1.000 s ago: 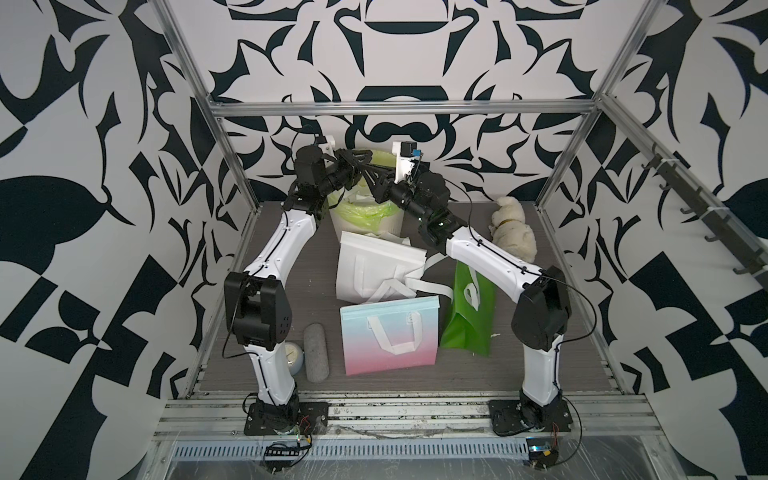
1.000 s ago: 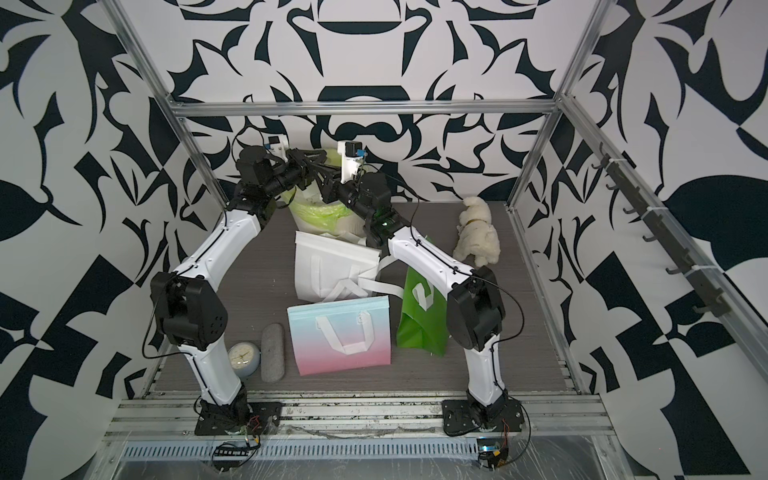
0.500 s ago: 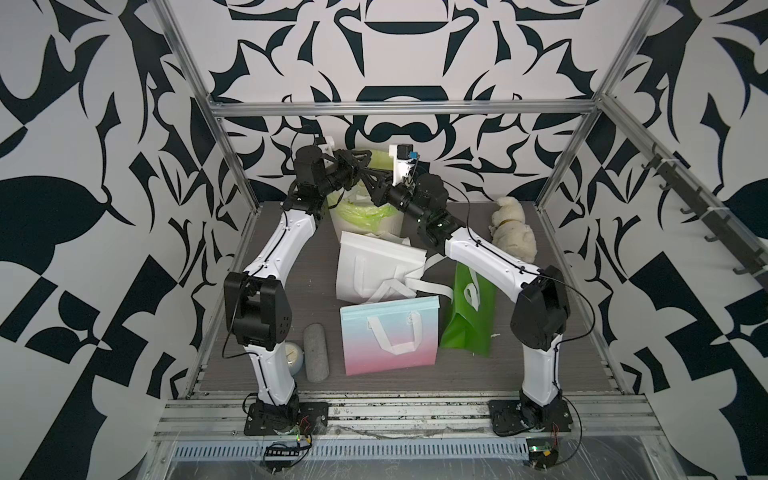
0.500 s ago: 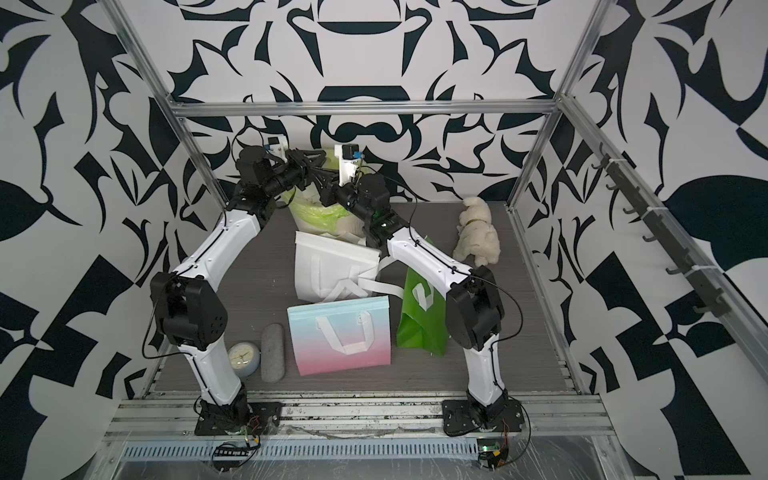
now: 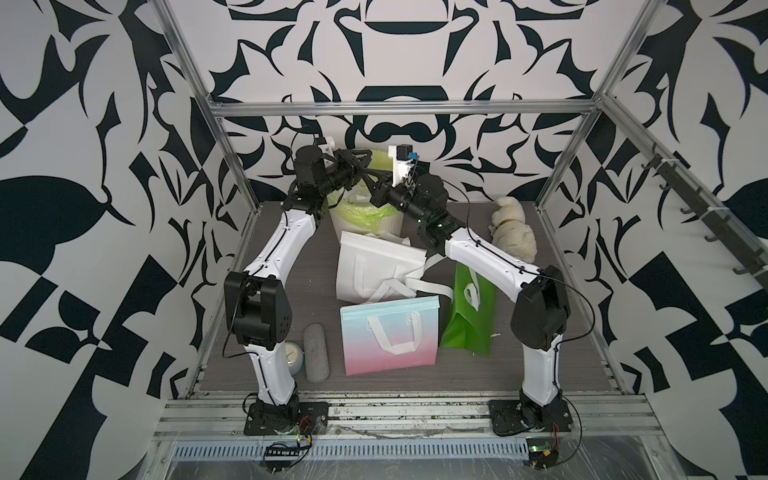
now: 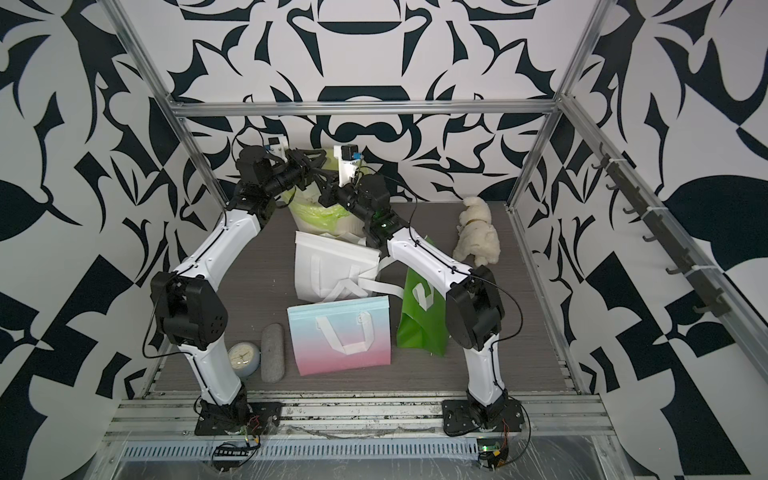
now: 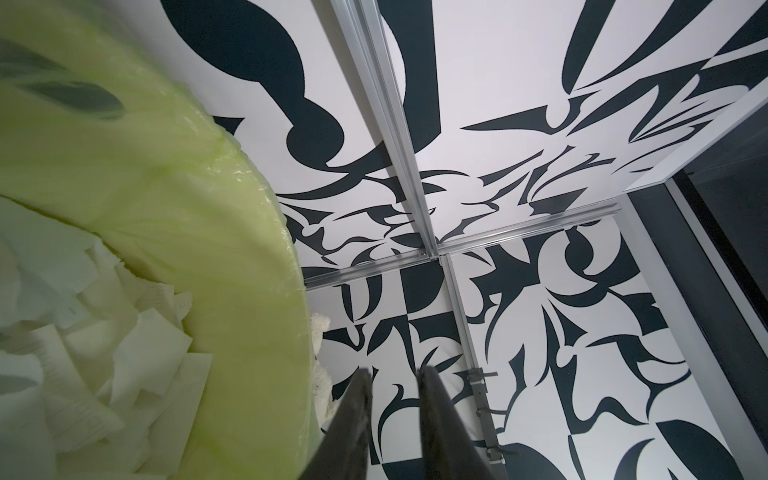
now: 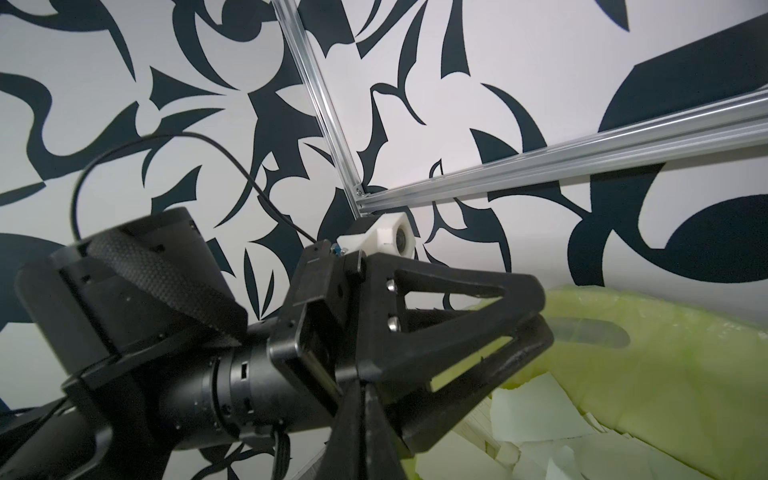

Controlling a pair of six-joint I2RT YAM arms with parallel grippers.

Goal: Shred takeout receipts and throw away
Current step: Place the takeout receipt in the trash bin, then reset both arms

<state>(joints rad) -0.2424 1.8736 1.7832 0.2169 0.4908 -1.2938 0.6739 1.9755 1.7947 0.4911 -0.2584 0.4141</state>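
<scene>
The takeout receipts show as torn white scraps (image 7: 83, 353) lying inside the green-lined bin (image 5: 365, 212), also visible in the right wrist view as scraps (image 8: 536, 415). Both grippers hover over the bin's mouth at the back of the table, tips close together. My left gripper (image 7: 395, 372) is open by a narrow gap, with only the patterned wall showing between its fingers; it points right in both top views (image 5: 365, 165) (image 6: 318, 164). My right gripper (image 8: 362, 384) is shut, its fingers pressed together with nothing visible between them, just beneath the left gripper (image 8: 540, 316).
In front of the bin lies a white tote bag (image 5: 374, 266), then a pink-to-blue gift bag (image 5: 390, 332) and a green bag (image 5: 469, 316). A cream plush toy (image 5: 513, 228) sits at the back right. A grey oblong pad (image 5: 316, 351) and small clock (image 5: 294, 356) lie front left.
My right gripper has closed its jaws and edged a little toward the left gripper. The left jaws have parted slightly. Both arms stay over the bin.
</scene>
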